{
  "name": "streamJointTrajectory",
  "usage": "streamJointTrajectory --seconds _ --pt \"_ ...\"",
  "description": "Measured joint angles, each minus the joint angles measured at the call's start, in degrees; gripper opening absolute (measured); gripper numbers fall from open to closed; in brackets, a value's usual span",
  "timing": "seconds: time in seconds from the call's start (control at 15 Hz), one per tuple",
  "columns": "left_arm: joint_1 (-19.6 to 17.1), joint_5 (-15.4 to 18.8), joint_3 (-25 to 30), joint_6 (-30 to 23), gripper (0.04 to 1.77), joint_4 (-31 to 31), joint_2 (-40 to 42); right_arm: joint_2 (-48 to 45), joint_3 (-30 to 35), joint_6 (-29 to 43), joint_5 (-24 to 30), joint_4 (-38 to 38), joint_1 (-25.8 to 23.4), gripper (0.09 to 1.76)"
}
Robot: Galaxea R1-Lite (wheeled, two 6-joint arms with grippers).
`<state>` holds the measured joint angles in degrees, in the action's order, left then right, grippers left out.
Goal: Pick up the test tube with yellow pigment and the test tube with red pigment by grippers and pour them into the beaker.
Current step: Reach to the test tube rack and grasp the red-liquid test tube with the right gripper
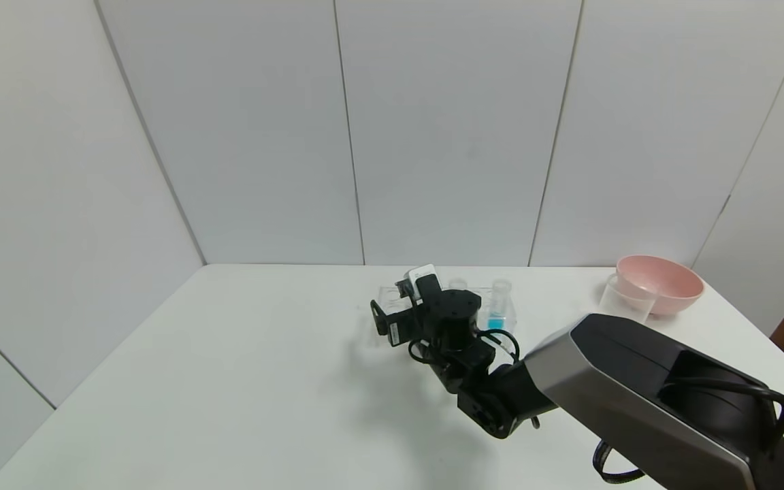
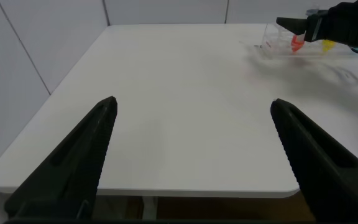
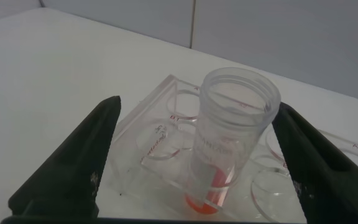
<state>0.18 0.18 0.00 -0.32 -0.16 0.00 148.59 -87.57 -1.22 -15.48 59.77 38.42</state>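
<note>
Right gripper spread wide, straddling the test tube with red pigment, not touching it. Tube stands upright in the clear rack on the desk. Left gripper parked, also spread wide, holding nothing.

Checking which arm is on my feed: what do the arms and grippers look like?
The right arm has a silver-grey shell over black joints, looped black cables and a small white module near the wrist. The right gripper and left gripper each have two slim, tapered matte-black fingers. No markings are legible.
</note>
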Motion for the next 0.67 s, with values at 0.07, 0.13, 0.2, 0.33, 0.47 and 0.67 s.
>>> streamJointTrajectory --seconds 0.07,0.13,0.2,0.33,0.47,0.67 --pt "0.00 -0.02 0.00 -0.01 1.76 0.00 0.00 -0.05 0.11 -0.11 -0.83 0.39 -0.04 1.70" --pt "0.00 0.00 0.00 0.00 1.76 0.00 0.00 -0.09 0.39 -0.11 -1.01 0.90 -0.06 1.69" --pt "0.00 0.00 0.00 0.00 1.76 0.00 0.00 -0.27 1.01 -0.12 -1.01 1.65 -0.15 1.69" --pt "0.00 0.00 0.00 -0.01 1.76 0.00 0.00 -1.02 2.89 -0.17 -1.02 2.69 -0.33 1.68" --pt "0.00 0.00 0.00 -0.01 1.76 0.02 0.00 -1.76 3.91 -0.09 -1.07 2.88 -0.37 1.68" --pt "0.00 -0.02 0.00 0.00 1.76 0.00 0.00 -2.01 4.19 0.00 -1.12 2.90 -0.45 1.67"
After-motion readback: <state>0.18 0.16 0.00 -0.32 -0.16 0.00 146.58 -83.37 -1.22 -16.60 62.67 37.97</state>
